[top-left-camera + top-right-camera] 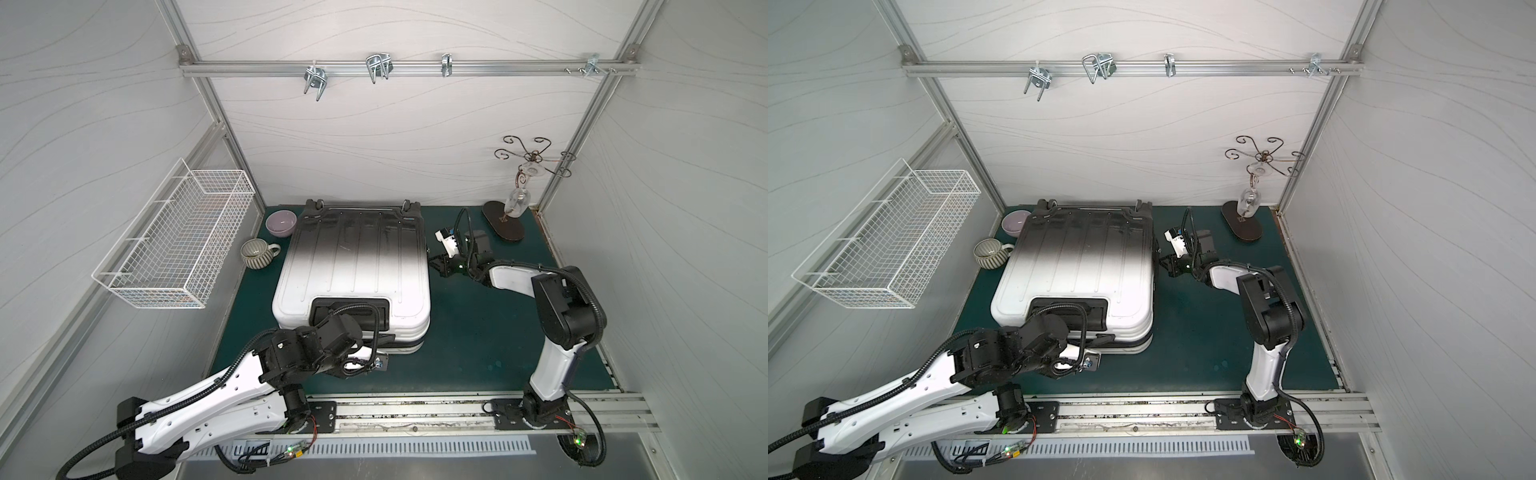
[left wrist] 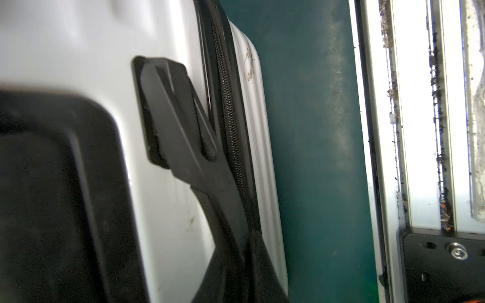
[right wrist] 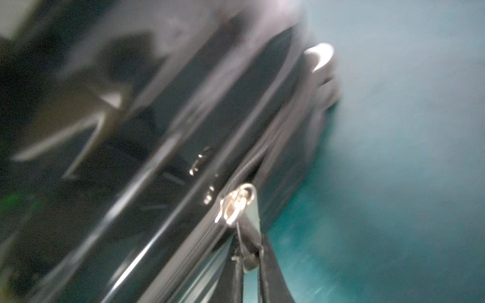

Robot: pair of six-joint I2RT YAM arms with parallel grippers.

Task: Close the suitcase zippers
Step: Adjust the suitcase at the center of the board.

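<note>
The suitcase lies flat, shells together (white end nearest). Its zippers run meshed along the near rim.

Ribbed hard-shell suitcase: moulded plastic, smooth and glossy, white fading to black, with light scuffs on the white edge. Black zipper track: fine coil teeth on matt tape. Black carry handle: matt plastic. Silver zipper pull: polished metal. Dark green desk: matt, dusty covering. White wire basket: coated metal.
</note>
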